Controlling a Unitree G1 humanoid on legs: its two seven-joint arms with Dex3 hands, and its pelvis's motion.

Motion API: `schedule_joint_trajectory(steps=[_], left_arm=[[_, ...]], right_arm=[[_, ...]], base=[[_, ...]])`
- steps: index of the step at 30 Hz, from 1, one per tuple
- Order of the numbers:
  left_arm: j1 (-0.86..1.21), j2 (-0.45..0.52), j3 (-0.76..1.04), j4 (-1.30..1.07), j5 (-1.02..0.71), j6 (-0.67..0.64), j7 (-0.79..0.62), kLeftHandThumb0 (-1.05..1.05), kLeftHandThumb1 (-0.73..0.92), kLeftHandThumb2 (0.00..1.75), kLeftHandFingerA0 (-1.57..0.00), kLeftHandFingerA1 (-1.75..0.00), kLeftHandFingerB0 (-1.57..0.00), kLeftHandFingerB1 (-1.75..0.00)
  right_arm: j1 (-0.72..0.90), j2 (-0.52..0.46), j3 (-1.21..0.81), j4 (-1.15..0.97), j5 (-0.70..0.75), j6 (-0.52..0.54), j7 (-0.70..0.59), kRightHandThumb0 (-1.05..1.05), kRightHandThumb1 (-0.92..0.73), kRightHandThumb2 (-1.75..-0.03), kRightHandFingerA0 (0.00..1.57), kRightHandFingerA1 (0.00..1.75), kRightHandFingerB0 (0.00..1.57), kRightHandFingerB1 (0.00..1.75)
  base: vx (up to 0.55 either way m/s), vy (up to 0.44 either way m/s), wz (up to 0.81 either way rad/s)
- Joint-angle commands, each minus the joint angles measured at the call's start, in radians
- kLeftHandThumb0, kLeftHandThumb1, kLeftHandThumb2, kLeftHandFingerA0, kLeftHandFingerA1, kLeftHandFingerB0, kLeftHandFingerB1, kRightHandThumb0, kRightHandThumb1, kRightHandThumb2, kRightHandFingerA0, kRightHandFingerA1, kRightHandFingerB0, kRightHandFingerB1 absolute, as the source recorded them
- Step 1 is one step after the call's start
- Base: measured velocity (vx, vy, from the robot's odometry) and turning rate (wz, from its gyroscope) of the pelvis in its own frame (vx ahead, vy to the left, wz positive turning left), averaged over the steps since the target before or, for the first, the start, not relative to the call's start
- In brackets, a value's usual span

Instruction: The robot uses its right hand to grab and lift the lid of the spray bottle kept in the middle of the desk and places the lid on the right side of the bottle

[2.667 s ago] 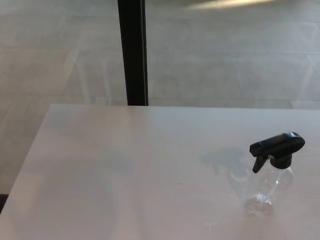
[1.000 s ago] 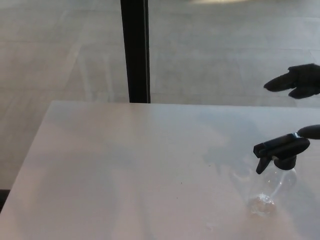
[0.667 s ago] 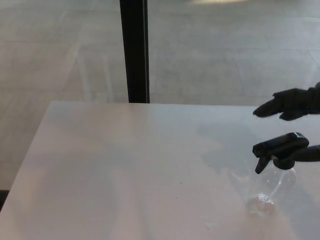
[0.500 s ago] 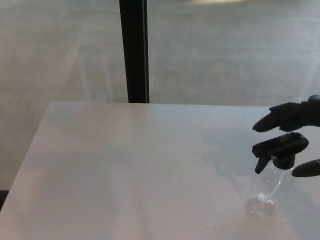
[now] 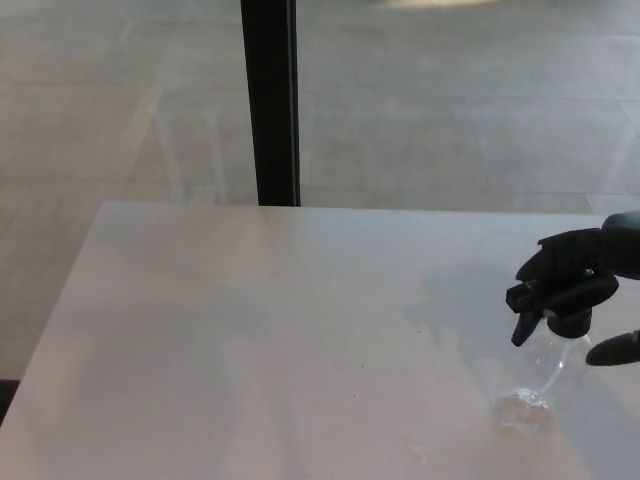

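Since the earlier frames, the right robot hand (image 5: 585, 262) has entered from the right edge of the head view and descended from above the desk's far edge to the level of the spray bottle's top. Over the same interval the spray bottle (image 5: 548, 348) has remained at its position on the desk.

Current state:

1. Right robot hand: the upper fingers (image 5: 548, 258) lie directly behind and against the top of the lid. A separate digit tip (image 5: 615, 348) is visible lower, to the right of the bottle neck and apart from it. The digits are spread on either side of the lid and are not closed on it; the hand holds nothing.
2. Lid (image 5: 560, 298): a black trigger-spray head, seated on the bottle neck, nozzle pointing to picture left, trigger lever hanging below the nozzle.
3. Spray bottle: clear body, upright, standing on the right-hand part of the white desk (image 5: 250, 340), near the front right of the visible surface.
4. Left robot hand: not in view.

Beyond the desk's far edge, a black vertical post (image 5: 270, 100) rises from the grey floor (image 5: 120, 100).
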Motion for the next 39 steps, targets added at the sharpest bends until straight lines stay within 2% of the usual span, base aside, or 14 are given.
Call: schedule_joint_trajectory(steps=[1, 2, 4, 6, 7, 9, 18, 19, 24, 25, 28, 33, 37, 39], left_arm=[[0.008, 0.010, 0.000, 0.012, -0.007, -0.041, 0.009, -1.04, 0.47, 1.07, -0.60, -0.99, -0.41, -0.84], [0.015, 0.006, 0.000, -0.004, -0.010, -0.044, 0.002, -1.05, 0.49, 1.07, -0.57, -0.98, -0.37, -0.83], [0.009, 0.005, 0.003, -0.003, -0.015, -0.043, 0.001, -1.04, 0.66, 0.79, -0.54, -1.04, -0.32, -0.89], [0.002, -0.001, 0.007, -0.003, -0.021, -0.042, 0.004, -1.05, 0.65, 0.79, -0.55, -1.05, -0.33, -0.91], [0.004, -0.002, 0.005, -0.009, -0.021, -0.042, -0.002, -1.05, 0.51, 1.20, -0.67, -1.03, -0.33, -0.83], [0.005, -0.007, 0.005, -0.020, -0.025, -0.038, -0.008, -1.05, 0.65, 0.78, -0.56, -1.07, -0.34, -0.93], [0.018, -0.005, 0.000, -0.022, -0.019, -0.043, -0.008, -1.04, 0.66, 0.84, -0.55, -1.11, -0.29, -0.98], [0.019, -0.001, -0.003, -0.017, -0.014, -0.037, -0.003, -1.05, 0.50, 1.09, -0.57, -0.98, -0.32, -0.82], [0.009, -0.001, 0.004, 0.010, -0.018, -0.035, 0.009, -1.03, 0.66, 0.82, -0.55, -1.05, -0.34, -0.90], [0.010, 0.000, 0.003, 0.008, -0.016, -0.034, 0.010, -1.03, 0.66, 0.82, -0.56, -1.05, -0.36, -0.92], [0.013, 0.003, -0.003, 0.010, -0.012, -0.052, -0.007, -1.04, 0.69, 0.83, -0.55, -1.10, -0.30, -0.97], [0.013, 0.005, 0.000, 0.014, -0.016, -0.043, 0.003, -1.04, 0.52, 1.09, -0.59, -0.98, -0.35, -0.83], [0.021, 0.007, 0.000, 0.010, -0.017, -0.054, -0.012, -1.03, 0.70, 0.83, -0.53, -1.06, -0.30, -0.91], [0.020, 0.009, 0.003, 0.009, -0.020, -0.043, -0.009, -1.05, 0.53, 1.10, -0.56, -0.97, -0.32, -0.82]], right_arm=[[0.071, 0.024, 0.015, -0.008, -0.286, -0.122, -0.263, -0.43, -0.78, -0.63, 0.83, 1.16, 0.44, 0.38], [0.082, 0.033, 0.005, -0.002, -0.295, -0.155, -0.316, -0.36, -0.78, -0.68, 0.90, 1.56, 0.49, 0.44], [0.087, 0.043, 0.002, 0.003, -0.316, -0.170, -0.358, -0.28, -0.78, -0.66, 0.88, 1.69, 0.60, 0.46], [0.092, 0.050, 0.002, 0.007, -0.335, -0.184, -0.390, -0.27, -0.79, -0.66, 0.88, 1.69, 0.63, 0.48], [0.090, 0.049, 0.005, 0.007, -0.350, -0.194, -0.403, -0.29, -0.79, -0.67, 0.89, 1.69, 0.65, 0.49], [0.087, 0.058, 0.000, 0.017, -0.351, -0.214, -0.428, -0.30, -0.79, -0.66, 0.90, 1.72, 0.69, 0.50], [0.102, 0.081, -0.037, 0.027, -0.347, -0.248, -0.471, -0.30, -0.72, -0.67, 0.92, 1.69, 0.92, 0.76], [0.111, 0.077, -0.035, 0.025, -0.355, -0.244, -0.466, -0.35, -0.67, -0.64, 0.88, 1.68, 0.90, 0.75], [0.108, 0.096, -0.061, 0.047, -0.350, -0.254, -0.486, -0.29, -0.64, -0.63, 0.95, 1.71, 0.87, 0.63], [0.102, 0.097, -0.071, 0.049, -0.344, -0.258, -0.486, -0.24, -0.66, -0.70, 0.89, 1.75, 0.72, 1.20], [0.077, 0.126, -0.112, 0.044, -0.315, -0.217, -0.445, -0.20, -0.60, -0.91, 1.04, 1.71, 0.72, 1.38], [0.023, 0.186, -0.205, 0.053, -0.216, -0.169, -0.377, -0.20, -0.54, -1.06, 0.86, 1.75, 0.70, 1.57], [-0.065, 0.210, -0.281, 0.107, -0.123, -0.140, -0.328, -0.19, -0.51, -1.18, 0.89, 1.75, 0.76, 1.52], [-0.146, 0.202, -0.328, 0.127, -0.078, -0.056, -0.258, -0.19, -0.57, -1.12, 0.87, 1.75, 0.75, 1.45]], base=[[0.00, 0.000, 0.00], [0.00, 0.000, 0.00], [0.00, 0.000, 0.00], [0.00, 0.000, 0.00], [0.00, 0.000, 0.00], [0.00, 0.000, 0.00], [0.00, 0.000, 0.00], [0.00, 0.000, 0.00], [0.00, 0.000, 0.00], [0.00, 0.000, 0.00], [0.00, 0.000, 0.00], [0.00, 0.000, 0.00], [0.00, 0.000, 0.00], [0.00, 0.000, 0.00]])
